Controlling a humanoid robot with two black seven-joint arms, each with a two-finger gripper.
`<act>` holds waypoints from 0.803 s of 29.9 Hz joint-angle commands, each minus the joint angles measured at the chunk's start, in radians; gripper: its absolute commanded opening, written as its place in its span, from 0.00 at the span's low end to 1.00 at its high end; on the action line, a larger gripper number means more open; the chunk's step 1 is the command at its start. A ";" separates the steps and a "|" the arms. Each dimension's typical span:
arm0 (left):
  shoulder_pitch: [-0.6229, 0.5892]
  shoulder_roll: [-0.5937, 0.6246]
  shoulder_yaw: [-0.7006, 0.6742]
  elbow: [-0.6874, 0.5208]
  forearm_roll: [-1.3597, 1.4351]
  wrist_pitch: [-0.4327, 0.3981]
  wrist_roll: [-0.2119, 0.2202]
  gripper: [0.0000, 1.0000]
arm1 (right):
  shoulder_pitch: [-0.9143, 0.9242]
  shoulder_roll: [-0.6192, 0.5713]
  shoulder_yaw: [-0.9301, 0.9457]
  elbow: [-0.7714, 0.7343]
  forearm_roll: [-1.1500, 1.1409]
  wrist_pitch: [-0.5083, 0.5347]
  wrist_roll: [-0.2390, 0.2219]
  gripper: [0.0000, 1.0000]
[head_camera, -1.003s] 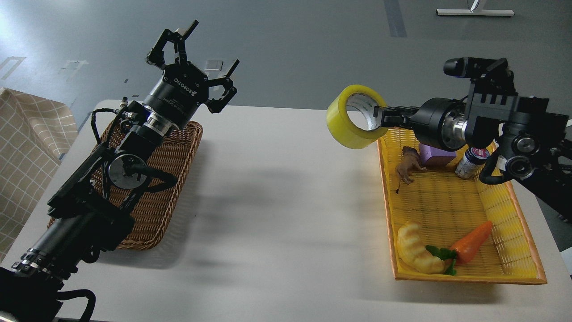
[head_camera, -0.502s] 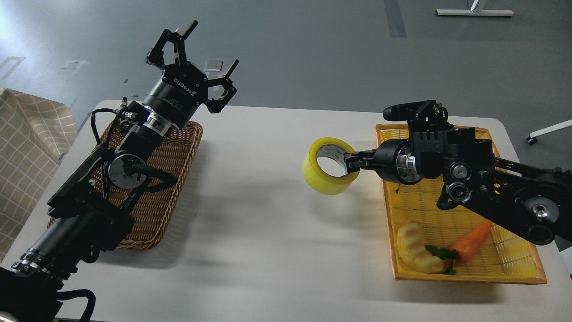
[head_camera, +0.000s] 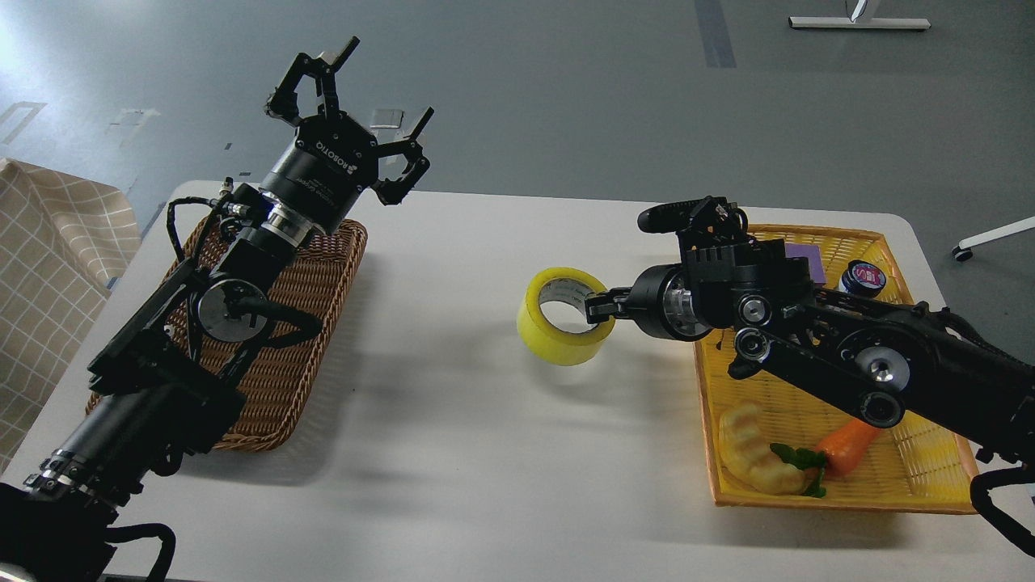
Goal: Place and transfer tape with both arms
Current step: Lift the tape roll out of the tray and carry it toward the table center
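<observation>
The yellow tape roll (head_camera: 558, 323) with a pale inner core hangs near the middle of the white table (head_camera: 485, 453), low over its surface, tilted with its hole facing me. My right gripper (head_camera: 600, 309) is shut on the roll's right wall, reaching in from the right. My left gripper (head_camera: 348, 93) is open and empty, raised over the far end of the brown wicker basket (head_camera: 283, 372) at the left, far from the tape.
A yellow basket (head_camera: 906, 469) at the right holds a croissant toy (head_camera: 756, 453), a carrot toy (head_camera: 845, 449), a purple box (head_camera: 804, 260) and a small jar (head_camera: 861, 277). A checked cloth (head_camera: 40, 275) lies at the far left.
My right arm has carried the tape down and to the left, from high above the yellow basket to low over the table's middle. The left arm has not moved.
</observation>
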 commanded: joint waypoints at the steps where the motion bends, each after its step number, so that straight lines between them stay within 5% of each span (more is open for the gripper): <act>1: 0.000 0.000 -0.001 0.000 0.000 0.000 0.000 0.98 | 0.016 0.032 -0.008 -0.043 -0.001 0.000 0.000 0.00; 24: 0.007 0.000 -0.001 0.000 0.000 0.000 -0.002 0.98 | 0.004 0.126 -0.014 -0.113 -0.010 0.000 -0.002 0.00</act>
